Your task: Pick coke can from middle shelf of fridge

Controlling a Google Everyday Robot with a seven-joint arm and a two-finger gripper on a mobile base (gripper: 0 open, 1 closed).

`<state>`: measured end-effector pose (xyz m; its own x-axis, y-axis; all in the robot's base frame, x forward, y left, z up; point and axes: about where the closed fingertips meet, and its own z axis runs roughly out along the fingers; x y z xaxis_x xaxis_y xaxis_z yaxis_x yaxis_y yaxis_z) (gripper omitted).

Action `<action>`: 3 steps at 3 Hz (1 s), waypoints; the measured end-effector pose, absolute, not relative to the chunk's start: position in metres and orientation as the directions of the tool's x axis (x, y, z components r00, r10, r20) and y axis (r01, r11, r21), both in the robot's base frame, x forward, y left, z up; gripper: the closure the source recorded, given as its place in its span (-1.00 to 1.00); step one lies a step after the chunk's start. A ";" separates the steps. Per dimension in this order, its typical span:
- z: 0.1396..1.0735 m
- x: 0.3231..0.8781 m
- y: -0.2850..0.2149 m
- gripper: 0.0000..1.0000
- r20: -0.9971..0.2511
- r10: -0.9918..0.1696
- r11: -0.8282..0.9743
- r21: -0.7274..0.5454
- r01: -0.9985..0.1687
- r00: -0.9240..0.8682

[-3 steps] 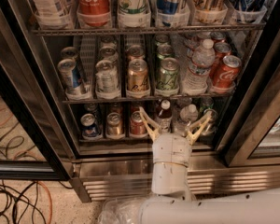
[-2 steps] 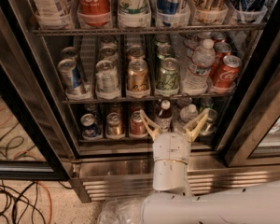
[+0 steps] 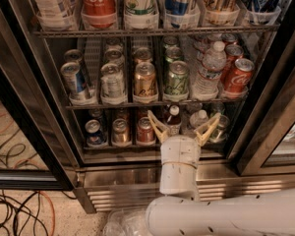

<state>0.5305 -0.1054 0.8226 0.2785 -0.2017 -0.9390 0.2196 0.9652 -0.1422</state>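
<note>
The coke can [image 3: 237, 77] is a small red can with a silver top. It stands at the right end of the middle shelf [image 3: 137, 104] of the fridge [image 3: 118, 177], with another red can [image 3: 233, 53] right behind it. My gripper [image 3: 183, 127] is open in front of the lower shelf, below the middle shelf's front rail and left of the coke can. Its cream fingers [image 3: 157, 126] are spread wide in front of a small dark bottle [image 3: 173, 119] and hold nothing.
On the middle shelf, a water bottle [image 3: 209, 72] stands just left of the coke can, then a green can [image 3: 177, 78], a gold can [image 3: 144, 80] and silver cans. A bigger red Coca-Cola container [image 3: 98, 1] is on the top shelf. A black door frame [image 3: 270, 107] borders the right side; cables [image 3: 14, 215] lie on the floor at left.
</note>
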 end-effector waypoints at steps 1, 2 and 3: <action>0.830 0.539 -0.126 -1.00 -0.950 -0.090 0.969 -0.014 0.248 0.298; 0.833 0.545 -0.143 -1.00 -0.948 -0.032 0.957 0.062 0.284 0.316; 0.830 0.551 -0.143 -1.00 -0.953 -0.035 0.959 0.054 0.280 0.302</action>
<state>0.5506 -0.1429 0.8304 0.3022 -0.0349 -0.9526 0.2797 0.9586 0.0536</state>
